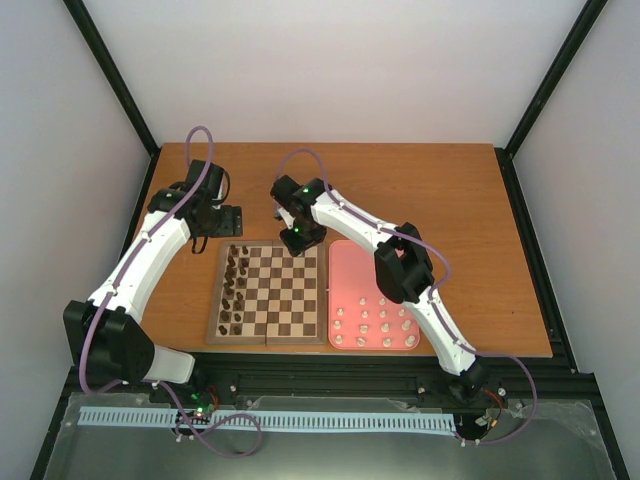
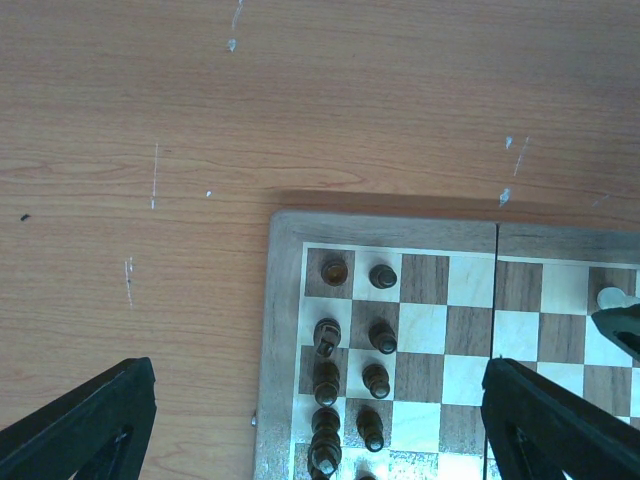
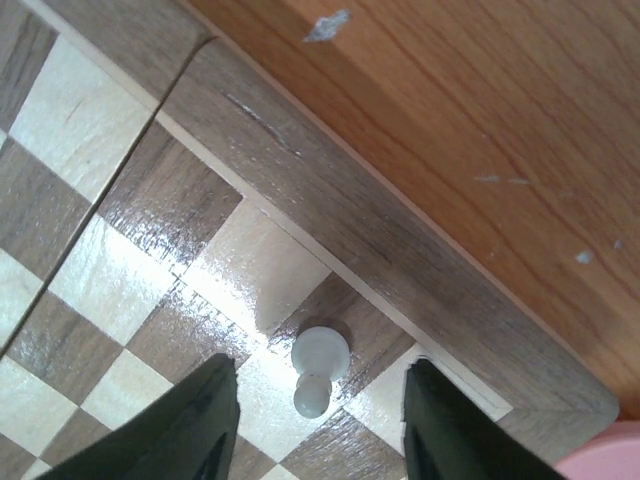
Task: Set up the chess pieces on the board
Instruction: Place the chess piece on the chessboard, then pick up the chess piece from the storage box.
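Cream pawn (image 3: 320, 362) on board (image 3: 330, 215) far edge, loose between right gripper (image 3: 320, 372) parted fingers; left gripper (image 2: 318, 372) agape, empty. Placement apparently done; next: lift clear, fetch another.

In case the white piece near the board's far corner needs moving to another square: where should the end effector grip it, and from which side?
Grip the white piece by its round head, coming down from above, one finger on each side, as the right end effector is placed. It seems to stand upright and alone near the board edge, so the fingers have room.
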You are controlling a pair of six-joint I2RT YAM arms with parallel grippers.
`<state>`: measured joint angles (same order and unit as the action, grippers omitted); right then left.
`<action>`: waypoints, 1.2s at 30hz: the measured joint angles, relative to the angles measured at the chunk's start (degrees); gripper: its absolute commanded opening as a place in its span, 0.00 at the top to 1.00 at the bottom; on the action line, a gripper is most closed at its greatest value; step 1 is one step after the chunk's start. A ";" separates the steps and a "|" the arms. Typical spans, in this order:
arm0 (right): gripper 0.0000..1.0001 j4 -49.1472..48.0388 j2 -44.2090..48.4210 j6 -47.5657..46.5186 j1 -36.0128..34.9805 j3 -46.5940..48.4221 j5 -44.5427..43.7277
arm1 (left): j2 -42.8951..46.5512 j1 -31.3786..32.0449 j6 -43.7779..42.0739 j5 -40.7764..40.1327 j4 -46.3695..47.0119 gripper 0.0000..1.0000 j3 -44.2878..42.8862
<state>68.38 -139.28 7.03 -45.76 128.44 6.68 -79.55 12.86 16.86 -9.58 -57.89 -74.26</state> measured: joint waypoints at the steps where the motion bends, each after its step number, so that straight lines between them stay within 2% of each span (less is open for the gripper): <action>1: 0.46 0.00 0.00 0.13 0.00 0.00 0.07 | -0.02 0.00 0.00 0.00 0.00 0.00 0.00; 6: 0.37 -0.09 0.02 -0.07 0.00 0.00 0.17 | -0.09 0.00 -0.02 0.00 0.00 0.00 0.00; 13: 0.36 -0.42 3.48 0.04 0.00 -2.03 -1.79 | -0.11 0.00 -0.02 -0.02 -0.02 0.00 0.00; 19: 0.35 -1.86 20.92 0.94 -0.04 -18.53 -3.45 | -0.11 0.00 -0.02 0.02 0.00 0.00 0.00; 23: 0.40 -3.78 33.51 2.12 -0.26 -33.03 -3.37 | -0.11 0.00 -0.02 0.22 0.00 0.00 0.00; 25: 0.41 -4.83 36.96 2.75 -0.68 -39.12 -3.37 | -0.11 0.00 -0.02 0.24 0.02 0.00 0.00; 30: 0.42 -5.99 38.64 4.26 -4.63 -49.13 -3.04 | -0.37 -0.02 -0.02 0.39 0.02 0.00 0.00; 36: 0.46 -8.48 40.04 6.38 -9.81 -55.04 -1.42 | -1.64 -0.02 0.00 0.68 0.02 0.00 0.00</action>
<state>59.90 -99.24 13.41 -55.57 73.41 5.26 -81.19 12.84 16.86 -8.91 -57.87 -74.26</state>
